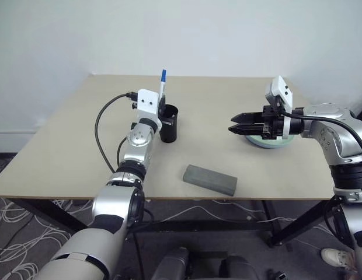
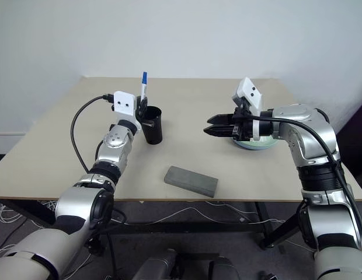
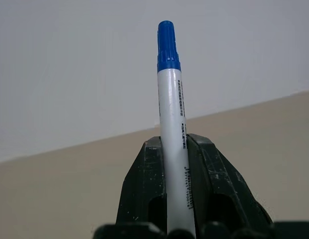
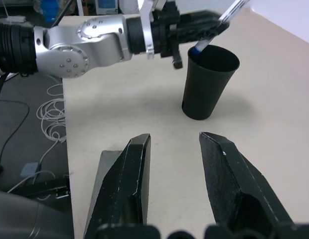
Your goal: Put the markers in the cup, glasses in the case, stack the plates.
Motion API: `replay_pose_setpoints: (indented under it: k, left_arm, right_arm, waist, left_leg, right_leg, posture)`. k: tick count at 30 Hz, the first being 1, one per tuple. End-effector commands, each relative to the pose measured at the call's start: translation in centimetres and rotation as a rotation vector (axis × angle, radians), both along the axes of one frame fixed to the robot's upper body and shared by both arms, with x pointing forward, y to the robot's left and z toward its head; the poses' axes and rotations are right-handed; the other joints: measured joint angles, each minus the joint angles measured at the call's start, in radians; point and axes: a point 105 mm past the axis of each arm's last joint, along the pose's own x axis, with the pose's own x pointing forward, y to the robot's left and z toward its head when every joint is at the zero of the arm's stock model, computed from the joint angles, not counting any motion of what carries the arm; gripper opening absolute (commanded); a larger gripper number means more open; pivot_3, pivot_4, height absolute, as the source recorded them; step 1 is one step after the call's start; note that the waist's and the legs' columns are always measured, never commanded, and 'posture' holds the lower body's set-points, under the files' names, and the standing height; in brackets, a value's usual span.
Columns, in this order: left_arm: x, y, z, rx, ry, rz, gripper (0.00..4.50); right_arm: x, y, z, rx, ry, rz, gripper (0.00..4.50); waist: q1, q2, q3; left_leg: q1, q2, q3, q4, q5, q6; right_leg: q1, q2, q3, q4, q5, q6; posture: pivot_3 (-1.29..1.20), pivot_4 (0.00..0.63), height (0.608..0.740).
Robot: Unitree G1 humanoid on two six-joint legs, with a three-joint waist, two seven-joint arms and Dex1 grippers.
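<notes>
The left gripper is clamped on the barrel of the blue-capped marker, holding it upright with the cap on top right over the mouth of the cup, so it looks ready to lower the pen in. The right gripper hangs empty with its jaws parted, to the right of the cup and just above the stacked plates, probably waiting clear. The closed grey case lies nearer the front table edge than the cup.
</notes>
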Motion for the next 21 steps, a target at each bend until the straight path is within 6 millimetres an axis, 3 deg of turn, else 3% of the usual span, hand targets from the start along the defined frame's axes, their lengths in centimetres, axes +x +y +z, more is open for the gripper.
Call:
replay_pose_setpoints:
  k: [1,11,14,20,21]
  left_arm:
    - [0.3,-0.2,2.4,-0.018,-0.065,0.001,0.61]
    - [0.5,-1.1,1.4,-0.022,-0.017,-0.019,0.61]
    - [0.5,-1.5,1.1,-0.018,-0.004,-0.029,1.26]
    - [0.5,-1.5,1.1,0.004,-0.006,-0.022,3.21]
    - [0.5,-1.5,1.2,0.007,-0.009,-0.023,3.21]
  right_arm:
    - [-0.3,0.4,1.4,0.02,-0.05,0.016,1.66]
    - [-0.4,0.8,1.7,0.023,-0.045,0.028,1.66]
    - [-0.4,1.0,1.8,0.025,-0.045,0.031,1.66]
    - [-0.6,1.1,1.7,0.025,-0.042,0.032,1.66]
    - [-0.6,1.0,1.7,0.025,-0.041,0.03,1.66]
  waist:
    - [0.0,0.0,0.0]
    - [0.0,0.0,0.0]
    - [0.0,0.0,0.0]
    - [0.0,0.0,0.0]
    - [0.0,0.0,0.0]
  left_leg:
    - [0.0,0.0,0.0,0.0,0.0,0.0]
    - [0.0,0.0,0.0,0.001,0.0,0.0]
    - [0.0,0.0,0.0,0.001,0.0,0.0]
    - [0.0,0.0,0.0,0.001,0.0,0.0]
    - [0.0,0.0,0.0,0.001,0.0,0.0]
  right_leg:
    - [0.0,0.0,0.0,0.0,0.0,0.0]
    - [0.0,0.0,0.0,0.0,0.0,0.0]
    - [0.0,0.0,0.0,0.0,0.0,0.0]
    - [0.0,0.0,0.0,0.0,0.0,0.0]
    - [0.0,0.0,0.0,0.0,0.0,0.0]
  posture:
    - [0.0,0.0,0.696]
    - [0.0,0.0,0.696]
    - [0.0,0.0,0.696]
    - [0.0,0.0,0.696]
    - [0.0,0.0,0.696]
